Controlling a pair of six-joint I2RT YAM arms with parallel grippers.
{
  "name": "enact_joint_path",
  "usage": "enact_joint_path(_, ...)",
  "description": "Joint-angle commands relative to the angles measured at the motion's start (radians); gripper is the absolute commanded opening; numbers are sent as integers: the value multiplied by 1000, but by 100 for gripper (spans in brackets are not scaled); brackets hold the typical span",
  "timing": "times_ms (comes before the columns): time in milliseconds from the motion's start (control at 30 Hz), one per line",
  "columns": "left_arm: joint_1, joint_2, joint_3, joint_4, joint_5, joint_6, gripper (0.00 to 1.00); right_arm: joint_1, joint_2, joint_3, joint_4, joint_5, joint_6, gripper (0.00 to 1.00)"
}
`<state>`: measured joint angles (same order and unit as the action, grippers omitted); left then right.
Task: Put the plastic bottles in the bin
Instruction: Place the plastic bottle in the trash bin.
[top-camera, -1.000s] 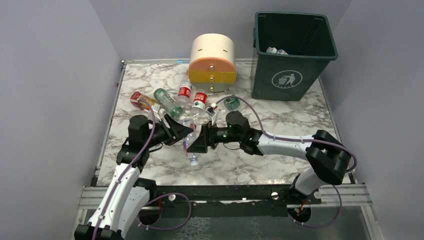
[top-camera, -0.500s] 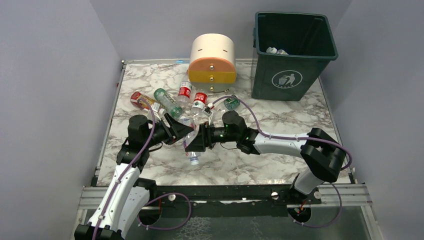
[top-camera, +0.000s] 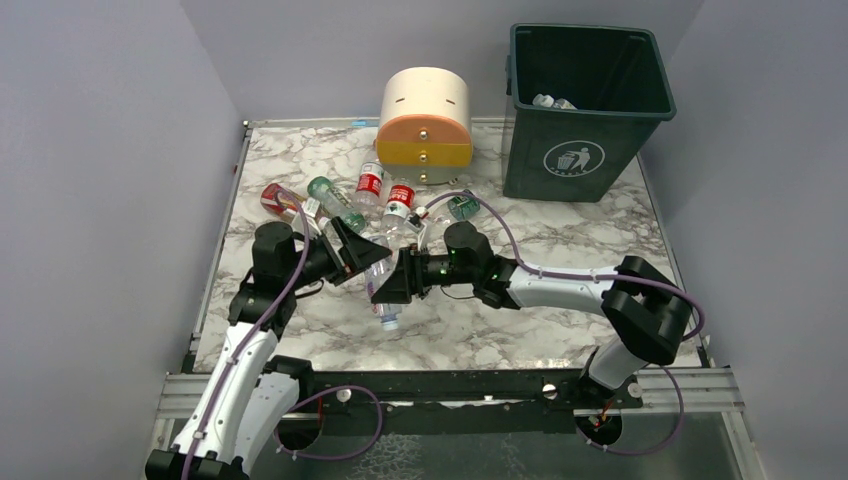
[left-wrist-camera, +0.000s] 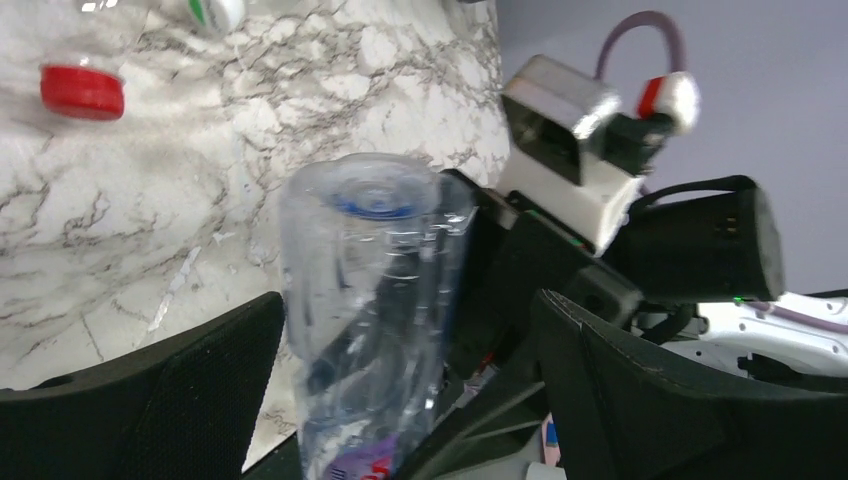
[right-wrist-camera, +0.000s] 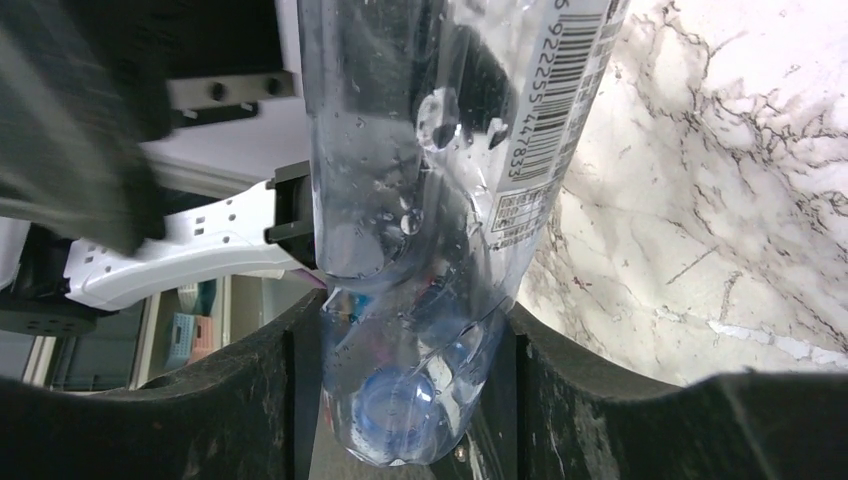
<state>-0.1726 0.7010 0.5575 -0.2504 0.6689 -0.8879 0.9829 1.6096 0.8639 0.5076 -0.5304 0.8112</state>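
The left gripper (left-wrist-camera: 400, 350) is wide open, both fingers clear of the bottle (left-wrist-camera: 365, 300) between them. The right gripper (right-wrist-camera: 405, 390) is clamped on that bottle near its cap, long axis crossing the fingers. The bin (top-camera: 530, 150) stands well apart, far right, nearer the right arm.

Marble table (top-camera: 500, 340), lavender walls (top-camera: 100, 150)

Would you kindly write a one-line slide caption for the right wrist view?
Right claw grips a clear, barcode-labelled bottle, blue cap farthest from the camera, marble table behind.

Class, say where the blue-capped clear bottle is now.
Top view: the blue-capped clear bottle is left of table centre, clamped in the right gripper, the open left gripper beside it.
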Motion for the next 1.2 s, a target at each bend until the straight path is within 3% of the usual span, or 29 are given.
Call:
enact_joint_path(0, -1, -10, 114, -66, -22, 79, 99, 11, -43, 1, -38, 55, -25, 54)
enact_joint_path(300, -2, -64, 260, -190, -64, 101, 99, 4, -136, -9, -205, 162, -33, 54)
enact_joint_path(700, -2, -68, 254, -203, -61, 105, 99, -127, -346, 2, -435, 197, -97, 54)
enact_joint_path(1167, -2, -47, 229, -190, -54, 113, 99, -331, -418, 235, -629, 169, -251, 54)
